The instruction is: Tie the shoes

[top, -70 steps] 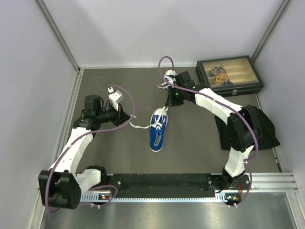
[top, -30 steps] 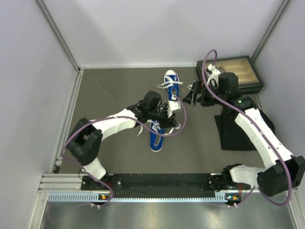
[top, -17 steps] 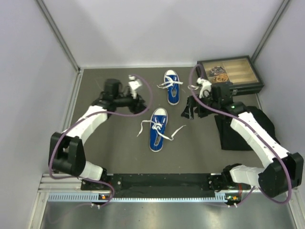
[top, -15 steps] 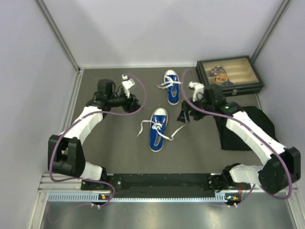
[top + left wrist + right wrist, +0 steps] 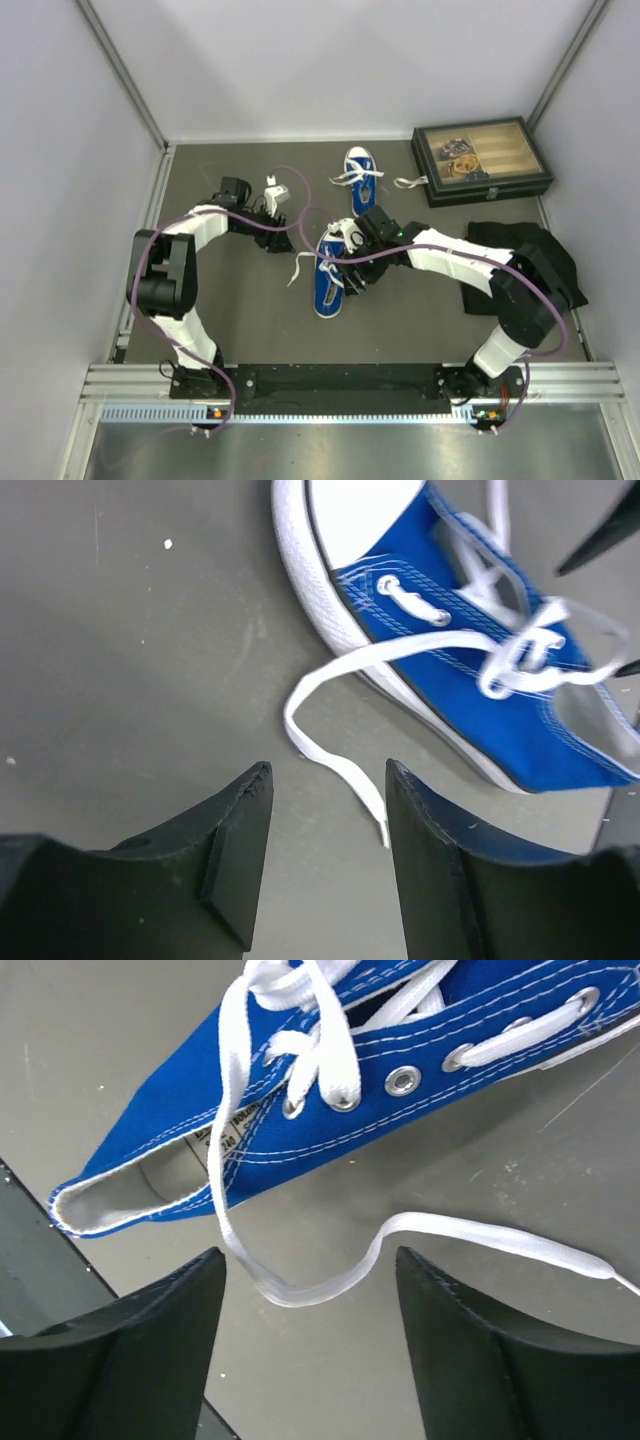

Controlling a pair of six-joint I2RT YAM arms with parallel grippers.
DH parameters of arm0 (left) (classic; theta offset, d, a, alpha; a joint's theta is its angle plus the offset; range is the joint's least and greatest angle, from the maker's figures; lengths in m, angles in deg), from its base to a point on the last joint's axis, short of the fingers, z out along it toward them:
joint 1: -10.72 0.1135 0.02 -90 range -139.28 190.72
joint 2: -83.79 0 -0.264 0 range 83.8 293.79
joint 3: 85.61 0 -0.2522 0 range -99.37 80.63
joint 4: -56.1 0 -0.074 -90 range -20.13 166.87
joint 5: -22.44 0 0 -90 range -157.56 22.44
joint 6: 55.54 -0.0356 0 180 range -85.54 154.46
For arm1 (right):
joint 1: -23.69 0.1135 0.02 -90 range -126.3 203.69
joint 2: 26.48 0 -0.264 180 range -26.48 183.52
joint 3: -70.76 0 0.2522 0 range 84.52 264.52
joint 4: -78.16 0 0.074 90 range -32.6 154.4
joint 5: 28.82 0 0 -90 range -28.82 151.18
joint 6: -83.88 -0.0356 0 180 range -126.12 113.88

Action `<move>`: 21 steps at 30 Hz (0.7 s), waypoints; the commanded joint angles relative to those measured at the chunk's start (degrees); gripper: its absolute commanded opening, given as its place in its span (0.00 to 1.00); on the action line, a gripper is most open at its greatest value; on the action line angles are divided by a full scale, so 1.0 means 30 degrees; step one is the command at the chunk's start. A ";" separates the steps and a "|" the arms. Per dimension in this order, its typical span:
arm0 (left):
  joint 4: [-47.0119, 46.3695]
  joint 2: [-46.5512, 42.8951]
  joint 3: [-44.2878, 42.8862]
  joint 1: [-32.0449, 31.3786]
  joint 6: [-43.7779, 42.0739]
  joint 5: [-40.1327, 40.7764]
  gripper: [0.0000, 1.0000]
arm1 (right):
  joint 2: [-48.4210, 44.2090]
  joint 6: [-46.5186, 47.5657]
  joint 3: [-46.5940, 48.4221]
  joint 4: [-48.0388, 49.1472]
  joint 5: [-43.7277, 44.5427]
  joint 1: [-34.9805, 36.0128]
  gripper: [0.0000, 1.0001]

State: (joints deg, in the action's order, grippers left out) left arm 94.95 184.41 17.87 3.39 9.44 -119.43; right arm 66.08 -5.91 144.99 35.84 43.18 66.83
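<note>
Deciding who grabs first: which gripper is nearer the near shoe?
Right. The right gripper hovers close beside the near shoe; the left gripper sits farther off, left of its toe.

right pincer (image 5: 310, 1260): jaws apart | white lace (image 5: 290, 1298) looped between | blue sneaker (image 5: 440, 1060) beyond

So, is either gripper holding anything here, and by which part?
Nothing: left gripper and right gripper are both open, each by a loose lace of the nearer sneaker.
</note>
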 commanded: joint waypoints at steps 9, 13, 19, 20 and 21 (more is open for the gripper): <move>0.1161 0.2583 -0.2692 -0.3091 -0.1271 0.6068 0.52 | -0.0733 0.0077 -0.0643 0.1667 0.0287 0.0182 0.34; 0.1307 0.2905 -0.2663 -0.4056 -0.1125 0.8060 0.50 | -0.1347 -0.0445 -0.1288 0.2077 0.0374 0.0182 0.26; 0.2038 0.3491 -0.2750 -0.5026 -0.1037 1.1050 0.29 | -0.1759 -0.0421 -0.1435 0.1843 0.0521 0.0153 0.08; 0.2272 0.3608 -0.2867 -0.5026 -0.0979 1.1284 0.22 | -0.1759 -0.0450 -0.1406 0.1814 0.0608 0.0182 0.02; 0.2506 0.3609 -0.2926 -0.5026 -0.0949 1.1751 0.13 | -0.1759 -0.0421 -0.1377 0.1785 0.0638 0.0182 0.00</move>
State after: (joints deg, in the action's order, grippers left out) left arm 98.07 192.52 9.87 -10.76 7.54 -91.92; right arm 63.67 -7.18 140.05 38.36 44.75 66.81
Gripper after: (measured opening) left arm 0.254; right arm 0.053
